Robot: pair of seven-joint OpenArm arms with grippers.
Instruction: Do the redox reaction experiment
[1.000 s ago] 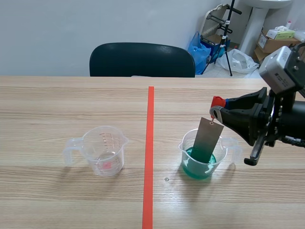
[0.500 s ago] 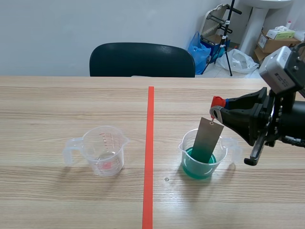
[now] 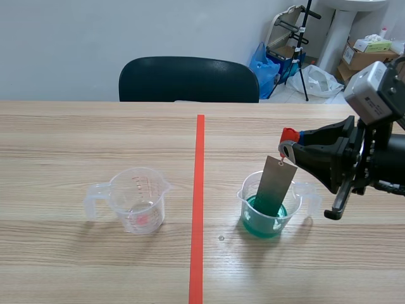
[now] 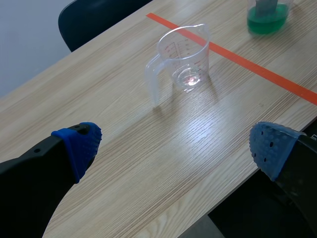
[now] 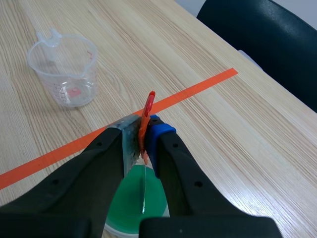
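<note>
My right gripper (image 3: 288, 144) is shut on a small red tab (image 3: 289, 134) above a clear beaker of green liquid (image 3: 270, 214). A grey metal strip (image 3: 276, 183) hangs from the tab on a thin thread, tilted, with its lower end in the liquid. In the right wrist view the tab (image 5: 147, 110) is pinched between the fingers (image 5: 162, 144), directly over the green liquid (image 5: 132, 201). An empty clear measuring cup (image 3: 136, 200) stands left of the red tape line. The left gripper (image 4: 176, 144) hovers open some way short of that cup (image 4: 185, 57), blue pads (image 4: 79, 144) wide apart.
A black chair (image 3: 188, 79) stands behind the table's far edge. Bags, boxes and a stand (image 3: 302, 50) clutter the floor at the back right. In the left wrist view the table's near edge (image 4: 218, 203) runs close under the gripper.
</note>
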